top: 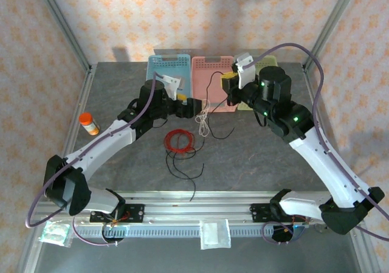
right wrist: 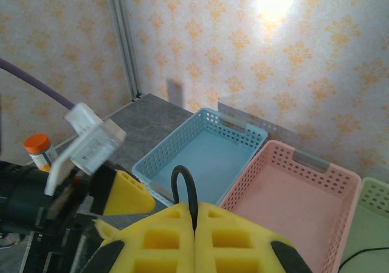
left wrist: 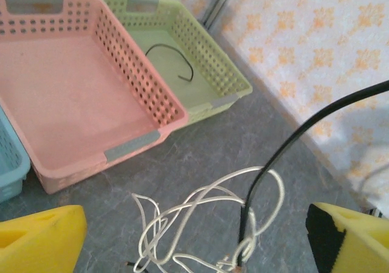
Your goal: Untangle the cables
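Note:
The cables lie mid-table: a pale whitish tangle (top: 203, 120) (left wrist: 200, 215), a red coil (top: 179, 140) and loose black strands (top: 182, 163). My right gripper (top: 226, 81) (right wrist: 194, 215) hangs raised over the pink basket's front edge, shut on a black cable (right wrist: 185, 188) that loops out above its pads. That black cable (left wrist: 304, 130) slopes down into the whitish tangle and is caught in it. My left gripper (top: 185, 107) (left wrist: 194, 248) is open, raised well above the table, its yellow fingers (left wrist: 36, 242) either side of the whitish tangle.
Three baskets stand at the back: blue (top: 167, 63) (right wrist: 200, 154), pink (top: 209, 66) (left wrist: 67, 103) and green (top: 267, 63) (left wrist: 209, 72), the green one holding a short black cable piece (left wrist: 173, 57). An orange-capped bottle (top: 89, 123) (right wrist: 37, 148) stands at the left.

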Controlling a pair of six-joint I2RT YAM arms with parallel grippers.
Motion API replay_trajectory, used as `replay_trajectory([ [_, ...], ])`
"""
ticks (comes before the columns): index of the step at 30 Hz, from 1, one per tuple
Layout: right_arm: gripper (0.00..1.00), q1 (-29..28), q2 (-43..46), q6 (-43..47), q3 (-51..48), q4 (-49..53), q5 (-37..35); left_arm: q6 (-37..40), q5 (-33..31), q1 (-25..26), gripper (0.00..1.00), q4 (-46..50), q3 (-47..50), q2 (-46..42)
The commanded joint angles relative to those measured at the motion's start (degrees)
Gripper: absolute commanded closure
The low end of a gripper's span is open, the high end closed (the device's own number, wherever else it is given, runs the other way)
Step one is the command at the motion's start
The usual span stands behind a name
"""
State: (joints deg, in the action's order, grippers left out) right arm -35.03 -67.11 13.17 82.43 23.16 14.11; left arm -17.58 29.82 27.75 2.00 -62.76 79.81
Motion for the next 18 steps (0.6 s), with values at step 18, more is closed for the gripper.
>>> replay_trajectory([
  [18, 1.0, 0.2, 0.4, 2.0, 2.4, -1.8, 6.5, 4.1, 10.0, 0.0, 0.31, -2.3, 0.4, 4.5],
])
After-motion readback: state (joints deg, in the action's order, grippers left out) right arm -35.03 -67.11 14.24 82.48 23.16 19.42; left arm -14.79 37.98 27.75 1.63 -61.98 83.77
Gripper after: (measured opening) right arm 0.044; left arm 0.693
